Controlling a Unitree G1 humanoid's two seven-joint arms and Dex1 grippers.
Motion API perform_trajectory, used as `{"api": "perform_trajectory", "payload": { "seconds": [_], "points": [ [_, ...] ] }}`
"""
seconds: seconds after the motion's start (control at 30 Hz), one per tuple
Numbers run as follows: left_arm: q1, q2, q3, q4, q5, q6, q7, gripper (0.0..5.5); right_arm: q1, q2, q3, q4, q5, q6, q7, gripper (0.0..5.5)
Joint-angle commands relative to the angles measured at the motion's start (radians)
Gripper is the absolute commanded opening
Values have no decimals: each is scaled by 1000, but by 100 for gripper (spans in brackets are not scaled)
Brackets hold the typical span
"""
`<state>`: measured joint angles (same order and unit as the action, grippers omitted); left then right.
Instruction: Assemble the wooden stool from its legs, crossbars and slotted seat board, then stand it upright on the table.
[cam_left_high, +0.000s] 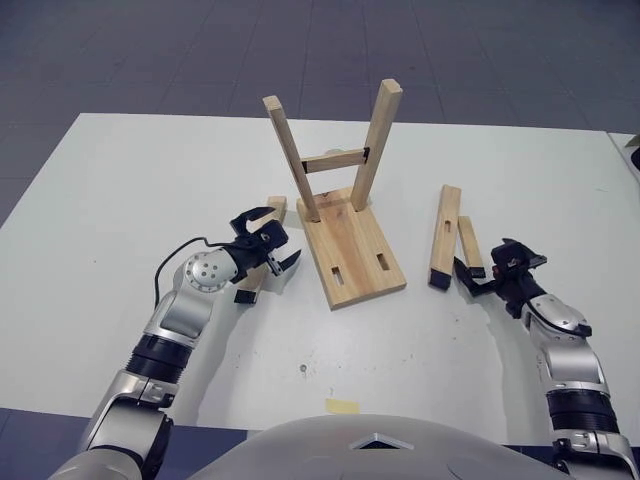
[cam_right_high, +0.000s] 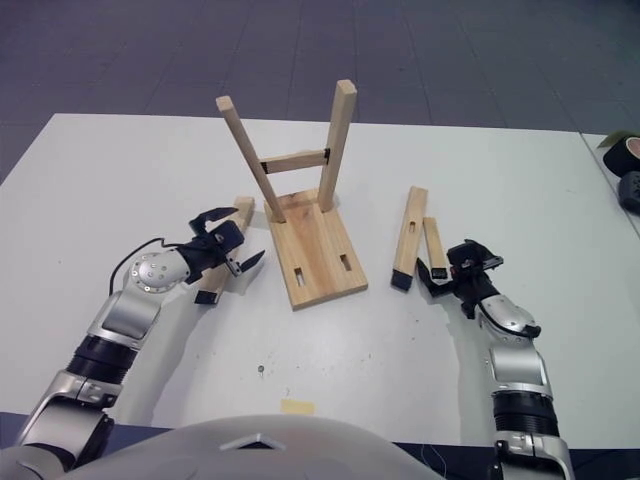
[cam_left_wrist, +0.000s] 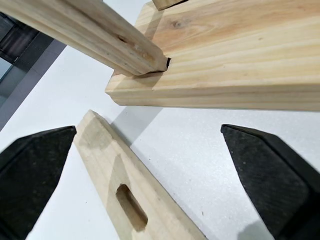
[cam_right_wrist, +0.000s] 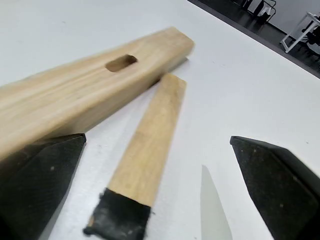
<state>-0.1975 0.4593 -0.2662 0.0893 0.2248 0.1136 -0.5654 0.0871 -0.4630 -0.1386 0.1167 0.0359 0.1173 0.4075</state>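
Observation:
The slotted seat board (cam_left_high: 355, 255) lies flat mid-table. Two legs (cam_left_high: 288, 155) (cam_left_high: 377, 140) stand in its far slots, joined by a crossbar (cam_left_high: 335, 160). One loose leg (cam_left_high: 262, 262) lies left of the board. My left gripper (cam_left_high: 272, 242) is open just above it, its fingers (cam_left_wrist: 35, 175) straddling this leg (cam_left_wrist: 125, 187) beside the board's corner (cam_left_wrist: 150, 92). Right of the board lie a second loose leg (cam_left_high: 445, 235) and a short crossbar (cam_left_high: 470, 245). My right gripper (cam_left_high: 492, 268) is open at their near ends, with the black-tipped crossbar (cam_right_wrist: 145, 150) between its fingers (cam_right_wrist: 280, 180).
The white table (cam_left_high: 150, 170) has free room at the far left, far right and near the front edge. A small yellow tape piece (cam_left_high: 340, 405) sits by the front edge. A dark object (cam_right_high: 625, 170) lies at the far right beyond the table.

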Motion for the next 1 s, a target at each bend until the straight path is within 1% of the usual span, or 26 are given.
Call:
{"api": "perform_trajectory", "payload": {
  "seconds": [0.03, 0.1, 0.2, 0.23, 0.27, 0.4, 0.43, 0.57, 0.77, 0.93, 1.0],
  "points": [
    [-4, 4, -19, 9, 19, -5, -3, 540, 3, 10, 1, -18, 7, 29, -13, 538],
    [-1, 1, -21, 11, 23, -6, -1, 540, 4, 27, -27, -7, 31, 70, -36, 538],
    [5, 5, -27, 11, 31, -4, 0, 540, -17, 79, -101, 19, 140, 187, -55, 538],
    [9, 7, -25, 6, 32, -2, 1, 540, -26, 91, -125, 29, 179, 238, -56, 519],
    [11, 9, -21, 2, 31, 0, 0, 540, -25, 90, -129, 34, 198, 277, -48, 514],
    [15, 23, 13, 10, 23, 5, 13, 540, 4, 65, -100, 34, 201, 315, -10, 445],
    [17, 26, 20, 13, 26, 4, 19, 540, 7, 63, -102, 37, 198, 317, -15, 436],
    [21, 18, 39, 12, 22, 9, 41, 540, 12, 65, -96, 43, 184, 321, -42, 364],
    [60, 30, 53, -19, 14, 15, 43, 540, 42, 80, -76, 51, 166, 307, -72, 274],
    [49, -13, 143, -72, -81, 91, 66, 540, 53, 76, -67, 66, 147, 269, -95, 186],
    [31, -37, 173, -100, -121, 100, 79, 540, 41, 75, -70, 74, 142, 252, -109, 162]
  ]
}}
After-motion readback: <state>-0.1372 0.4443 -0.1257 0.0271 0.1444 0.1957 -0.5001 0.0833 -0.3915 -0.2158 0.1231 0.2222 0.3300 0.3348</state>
